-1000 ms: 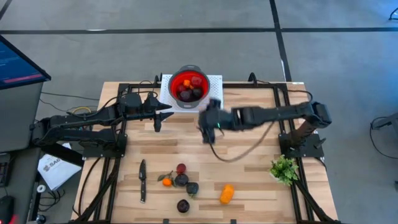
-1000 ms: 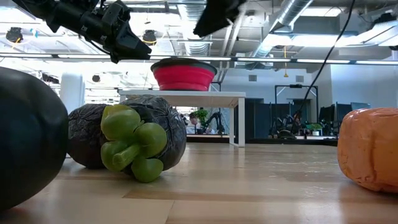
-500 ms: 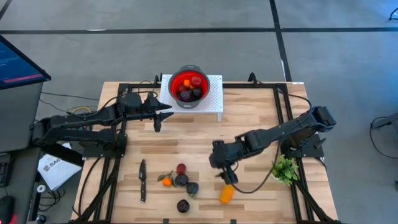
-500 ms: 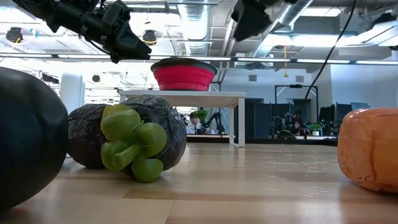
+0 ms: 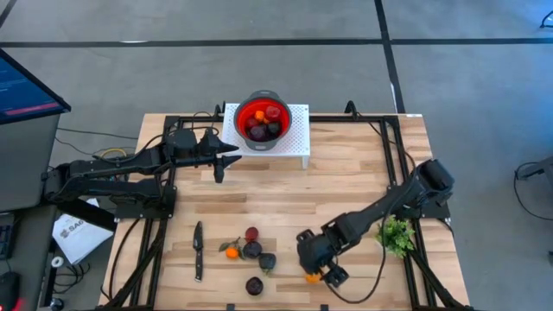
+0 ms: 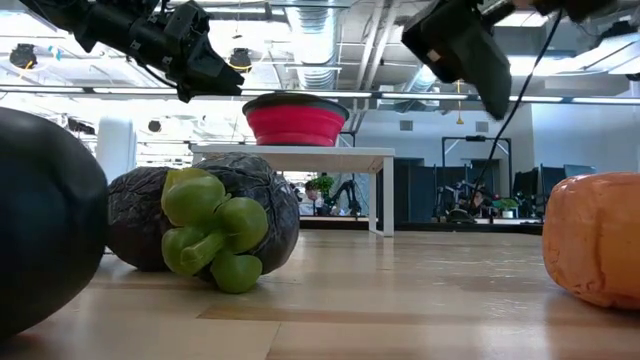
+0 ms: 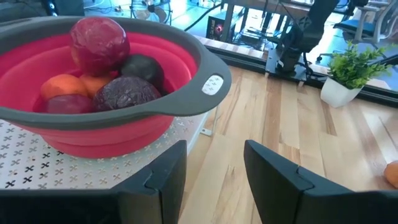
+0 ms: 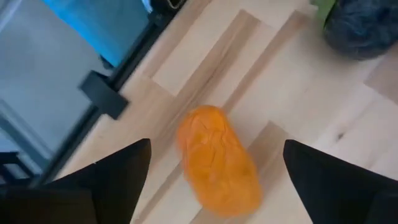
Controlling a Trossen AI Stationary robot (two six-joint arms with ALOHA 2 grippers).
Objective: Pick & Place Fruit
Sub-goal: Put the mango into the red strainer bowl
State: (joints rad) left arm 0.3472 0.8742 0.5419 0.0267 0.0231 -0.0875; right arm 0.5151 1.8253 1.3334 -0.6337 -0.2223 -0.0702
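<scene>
Jaws of the left gripper (image 5: 232, 157), held level beside the red bowl (image 5: 263, 121) of fruit, stand apart and empty. Right gripper (image 5: 321, 269), arm stretched low over the wooden counter (image 5: 346, 177), spreads its jaws wide around the oblong, dimpled orange fruit (image 8: 217, 160), not touching.

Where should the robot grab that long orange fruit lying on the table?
Best across its narrow middle, coming straight down from above. The orange fruit lies flat on the wooden table, longer than it is wide, with bare wood along both long sides. The right tool hangs open over it, one finger on each side.
</scene>
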